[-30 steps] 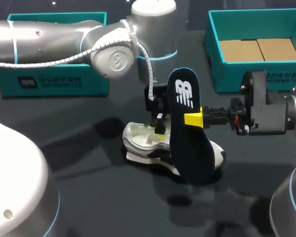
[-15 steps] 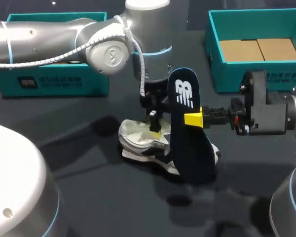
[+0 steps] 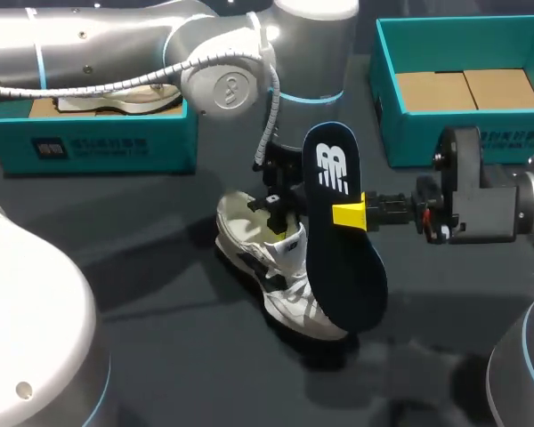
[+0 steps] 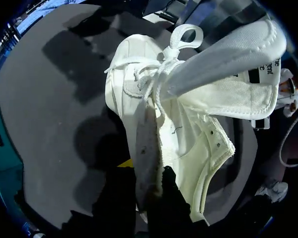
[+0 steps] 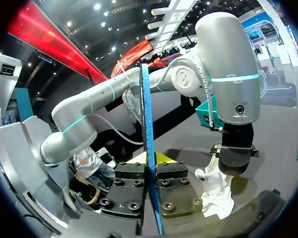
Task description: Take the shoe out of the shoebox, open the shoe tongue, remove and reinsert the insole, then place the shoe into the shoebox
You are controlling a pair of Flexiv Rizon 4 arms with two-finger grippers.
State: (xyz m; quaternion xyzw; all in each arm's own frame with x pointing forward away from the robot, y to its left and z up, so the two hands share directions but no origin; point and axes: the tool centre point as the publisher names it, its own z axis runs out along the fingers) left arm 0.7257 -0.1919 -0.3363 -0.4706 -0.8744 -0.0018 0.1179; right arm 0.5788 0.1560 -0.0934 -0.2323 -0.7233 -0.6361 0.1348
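The white shoe [image 3: 280, 280] is tilted, heel up and toe down near the table, just left of the insole. My left gripper [image 3: 282, 212] is shut on the side of the shoe's collar. Seen from the left wrist, the shoe [image 4: 188, 99] hangs ahead of the left gripper [image 4: 148, 173], with its tongue and laces spread away. My right gripper [image 3: 351, 215] is shut on the dark navy insole [image 3: 338, 240] and holds it upright above the table. From the right wrist the insole [image 5: 148, 134] shows edge-on between the right gripper [image 5: 150, 163] fingers, with the shoe [image 5: 216, 188] beyond.
A teal shoebox [image 3: 98, 142] with another pale shoe [image 3: 116, 96] in it stands at the back left. A second teal box [image 3: 427, 133] with cardboard inserts [image 3: 467, 89] is at the back right. Dark table surface [image 3: 178, 356] lies in front.
My left arm has turned and raised the shoe's heel, swinging the toe toward the front of the table. The right arm and the insole have not moved.
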